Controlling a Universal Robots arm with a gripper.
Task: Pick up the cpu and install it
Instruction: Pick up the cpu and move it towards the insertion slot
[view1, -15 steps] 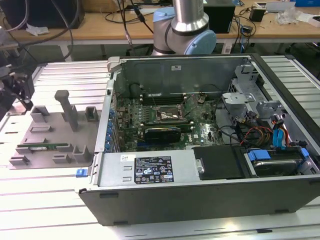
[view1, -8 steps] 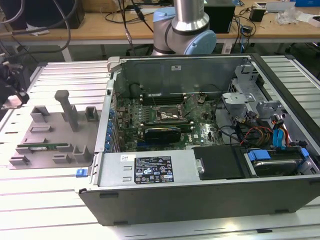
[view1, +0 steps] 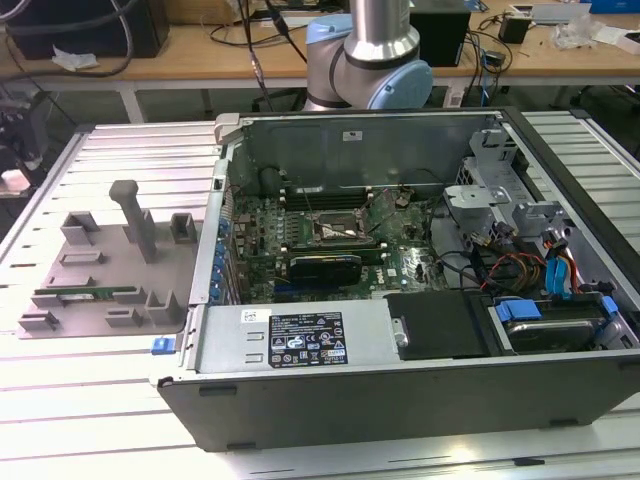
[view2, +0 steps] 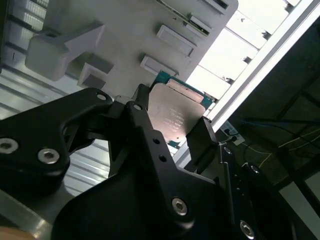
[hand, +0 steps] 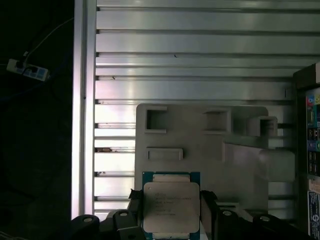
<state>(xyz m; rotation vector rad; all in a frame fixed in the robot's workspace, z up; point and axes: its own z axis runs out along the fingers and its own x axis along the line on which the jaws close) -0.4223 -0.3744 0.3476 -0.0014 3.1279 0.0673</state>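
Observation:
The cpu (hand: 171, 206) is a flat square chip with a silver-grey metal top and a green rim. It sits between the black fingers of my gripper (hand: 171, 212), which is shut on two opposite edges of it. In the second wrist view the cpu (view2: 176, 114) tilts between the same fingers (view2: 200, 140) of the gripper (view2: 170, 124). It hangs in the air above the grey holder tray (hand: 200, 145), apart from it. In the exterior view the black-and-metal socket frame (view1: 340, 232) lies on the motherboard inside the open computer case (view1: 400, 370).
The grey holder tray (view1: 100, 260) lies on the slatted metal table (view1: 90, 400) at the exterior view's left, with a green memory stick (view1: 85, 294) and an upright post (view1: 135, 215). The arm's column (view1: 380, 30) rises behind the case. Cables and drive bays fill the case's right side.

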